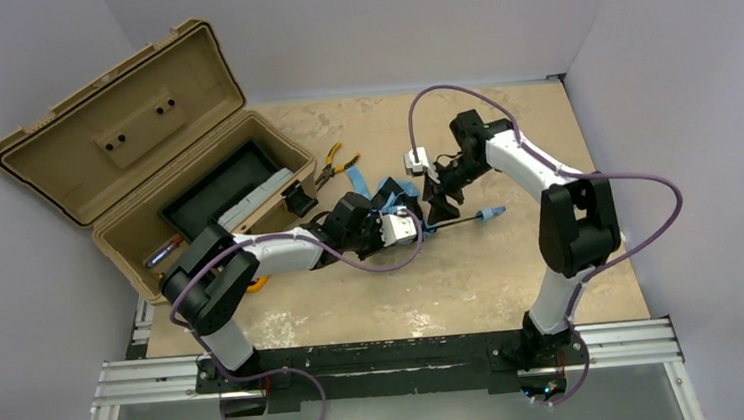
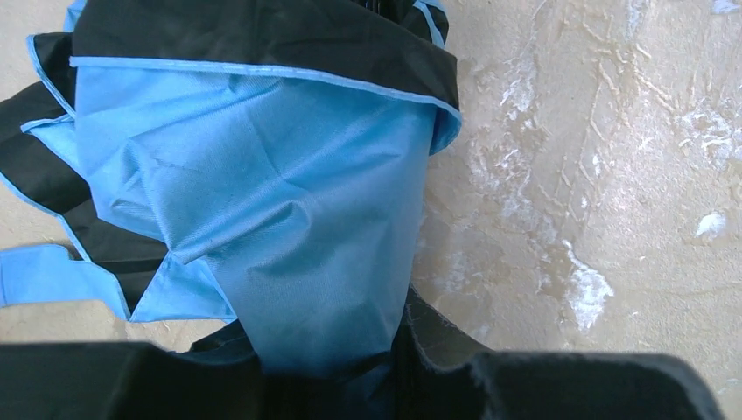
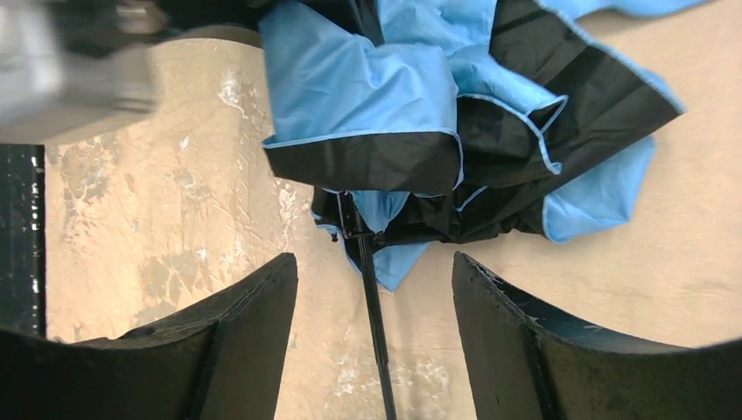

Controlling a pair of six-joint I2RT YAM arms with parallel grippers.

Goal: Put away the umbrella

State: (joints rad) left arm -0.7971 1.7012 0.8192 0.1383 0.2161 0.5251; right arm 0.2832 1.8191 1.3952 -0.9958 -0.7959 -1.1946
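The left arm's (image 1: 281,249) jaws pinch a fold of the umbrella (image 2: 262,201): blue cloth is drawn down into the narrow gap between them, and the rest of the crumpled blue-and-black canopy spreads just beyond their tips. The right arm's (image 1: 535,167) jaws are spread and hold nothing. The thin black shaft (image 3: 372,297) runs lengthwise through the open gap between them without touching either one, and the canopy bunches just past their tips. The umbrella lies on the tabletop (image 1: 474,282) between the two sets of jaws, its long axis running from the bundle at the left jaws out to the small blue handle (image 1: 490,214) on the right jaws' side. The open toolbox (image 1: 95,182) sits behind the left jaws, well apart from the right ones. The left arm, already gripping and nearer the box, looks better placed to carry the umbrella there.
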